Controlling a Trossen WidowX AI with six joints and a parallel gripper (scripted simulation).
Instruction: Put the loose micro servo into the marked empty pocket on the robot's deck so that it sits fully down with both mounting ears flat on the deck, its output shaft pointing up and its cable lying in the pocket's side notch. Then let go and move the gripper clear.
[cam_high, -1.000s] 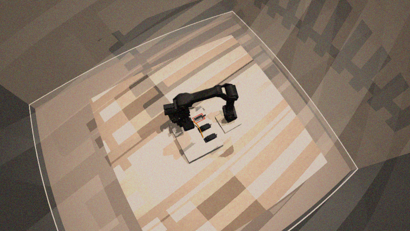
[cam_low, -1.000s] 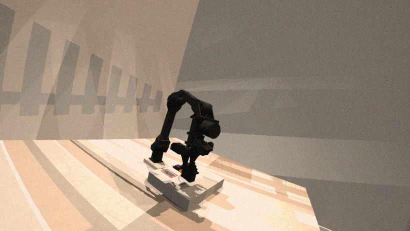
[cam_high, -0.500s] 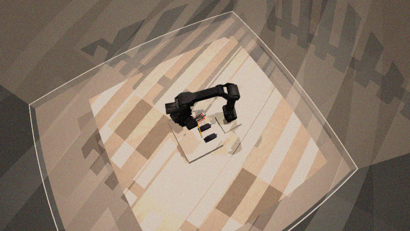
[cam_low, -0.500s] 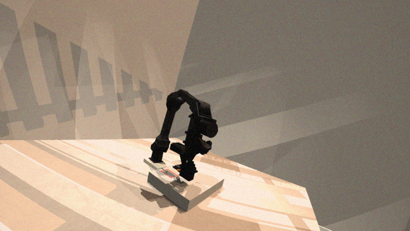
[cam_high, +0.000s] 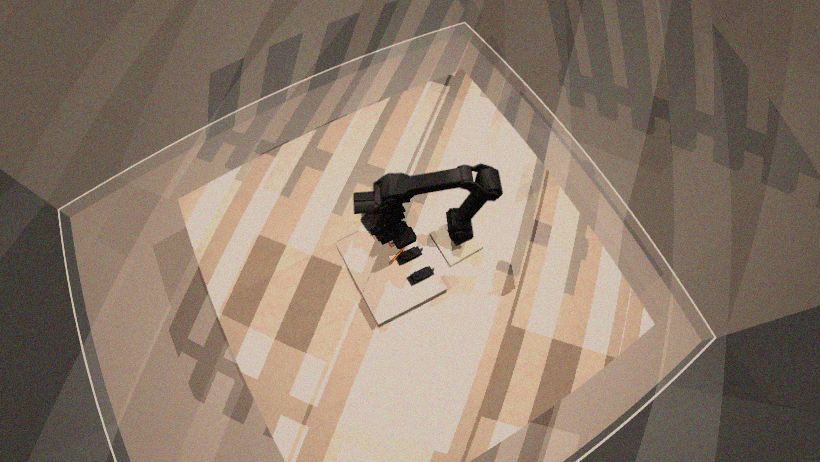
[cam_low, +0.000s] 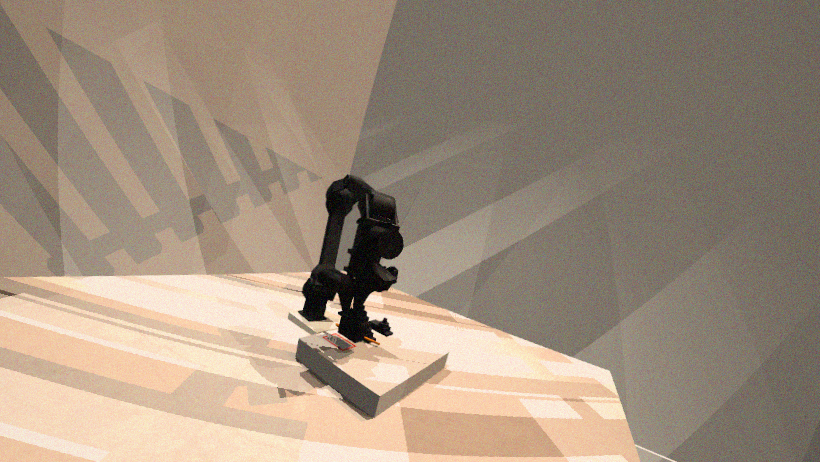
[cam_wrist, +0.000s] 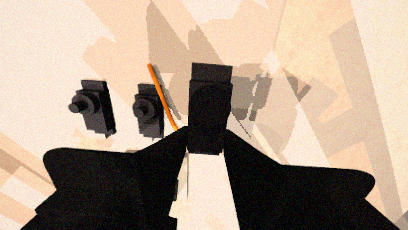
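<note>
My gripper (cam_wrist: 205, 132) (cam_low: 352, 317) is shut on the loose black micro servo (cam_wrist: 210, 112) (cam_low: 355, 331), above the pale deck (cam_high: 383, 307) (cam_low: 375, 383). A faint round shape shows on the servo's dark camera-facing side; its shaft is hard to make out. The orange cable (cam_wrist: 162, 95) (cam_high: 397, 255) (cam_low: 371, 340) slants between the held servo and the nearer fitted servo in the wrist view. The red-outlined pocket (cam_low: 339, 342) shows uncovered beside and below the servo in the exterior view. The arm mostly hides it in the top view, and it cannot be seen in the wrist view.
Two black fitted servos stand on the deck: the nearer one (cam_high: 409, 255) (cam_wrist: 149, 111) close to the held servo, the farther one (cam_high: 420, 276) (cam_wrist: 97, 107) beyond it. The arm's base plate (cam_high: 450, 262) lies beside the deck. Striped shadows cross everything.
</note>
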